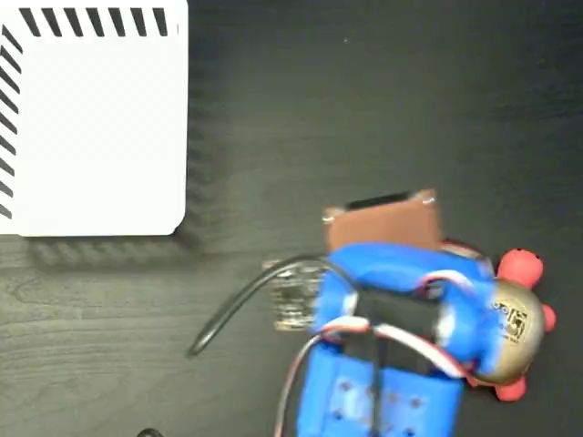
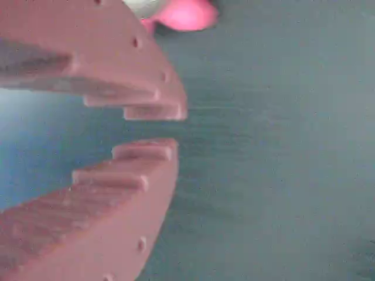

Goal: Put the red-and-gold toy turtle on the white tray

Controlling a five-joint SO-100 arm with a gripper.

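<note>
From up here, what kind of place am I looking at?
Probably a tabletop robot test setup: a dark wood-grain table, a blue robot arm with loose wiring, a striped white tray and a toy turtle.

A blue robot arm (image 1: 383, 364) reaches in from the bottom edge; its pinkish stepped jaws are slightly apart, holding nothing.

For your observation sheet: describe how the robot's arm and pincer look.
The arm has a bright blue plastic body with a black motor block, red, white and black cables, and a black cable looping left. The pincer has two reddish-brown fingers with stepped inner edges and small holes.
</note>
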